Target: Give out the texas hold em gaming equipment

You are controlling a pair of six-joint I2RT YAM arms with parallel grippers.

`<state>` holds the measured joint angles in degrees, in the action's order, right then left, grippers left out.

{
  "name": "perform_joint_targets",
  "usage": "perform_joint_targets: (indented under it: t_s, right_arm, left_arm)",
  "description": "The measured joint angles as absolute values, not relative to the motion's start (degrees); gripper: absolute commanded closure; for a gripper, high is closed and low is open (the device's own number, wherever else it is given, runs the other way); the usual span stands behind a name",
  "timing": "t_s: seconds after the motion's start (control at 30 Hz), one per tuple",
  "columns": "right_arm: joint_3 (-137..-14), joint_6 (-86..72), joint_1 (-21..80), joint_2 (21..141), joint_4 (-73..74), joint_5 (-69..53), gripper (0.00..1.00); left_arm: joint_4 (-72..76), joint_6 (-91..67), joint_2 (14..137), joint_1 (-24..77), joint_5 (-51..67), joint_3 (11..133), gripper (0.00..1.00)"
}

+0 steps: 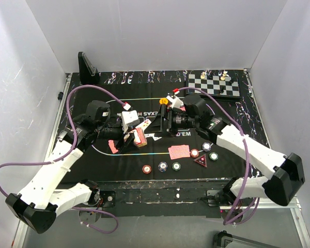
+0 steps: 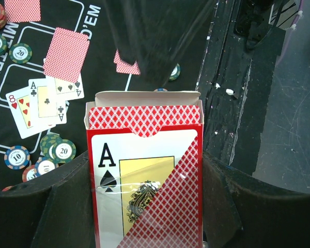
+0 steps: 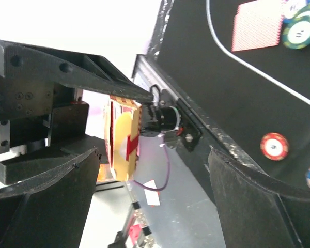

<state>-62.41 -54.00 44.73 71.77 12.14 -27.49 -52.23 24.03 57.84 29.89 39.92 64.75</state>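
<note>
The card box (image 2: 144,175) sits right in the left gripper (image 2: 144,206), one finger pressed on each long side. It is held up off the mat (image 1: 237,119) with its flap folded back and its mouth wide open. A packed edge of red-backed cards (image 2: 144,116) shows in that mouth, with a half-moon notch cut in the box's front just below.

By my read this is a light load. Thin glossy board dents if squeezed hard, and film over the ace print makes it slick. The deck inside looks slippery too, so tip the mouth down and the lot could slide out. The best place to hold looks like that notch, pinching the card edges across their flat faces rather than the box walls.

Facing the box's mouth is the right gripper (image 1: 157,126), fingers spread apart with nothing between them and just short of the box.

Beyond the box, face-up cards (image 2: 41,101) lie fanned on the mat, and poker chips (image 2: 57,150) cluster beside them. Farther out from the box, towards the right arm, lies a red triangular marker (image 1: 200,160).
</note>
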Motion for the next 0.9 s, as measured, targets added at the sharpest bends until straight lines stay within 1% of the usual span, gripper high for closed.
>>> perform_joint_targets:
  t_s: [0.27,0.33,0.4,0.53,0.67,0.87,0.9]
  right_arm:
    - [-61.7,-61.5,45.9,77.6,-4.6,-35.2,0.07]
    - [-61.7,-62.9,46.6,78.9,-7.5,-36.4,0.11]
    - [-61.7,-64.0,47.5,80.6,-9.5,-37.3,0.16]
    - [-61.7,-65.6,49.1,82.9,-11.1,-38.2,0.32]
    - [-61.6,-67.5,49.8,83.4,-13.0,-38.9,0.44]
    - [-61.0,-69.2,49.6,83.5,-14.1,-38.8,0.7]
    - [-61.0,-69.4,49.6,83.6,-14.2,-38.8,0.72]
  left_arm:
    - [-52.2,23.6,57.8,30.0,39.9,64.8,1.0]
    - [-52.2,23.5,57.8,30.0,39.9,64.8,1.0]
    - [-52.2,23.4,57.8,30.0,39.9,64.8,1.0]
    - [-52.2,23.4,57.9,30.0,39.9,64.8,1.0]
    - [-52.0,23.4,57.9,30.1,39.9,64.8,1.0]
    - [-51.3,23.3,58.1,30.1,39.9,65.5,1.0]
    - [-51.3,23.3,58.1,30.1,39.9,65.6,1.0]
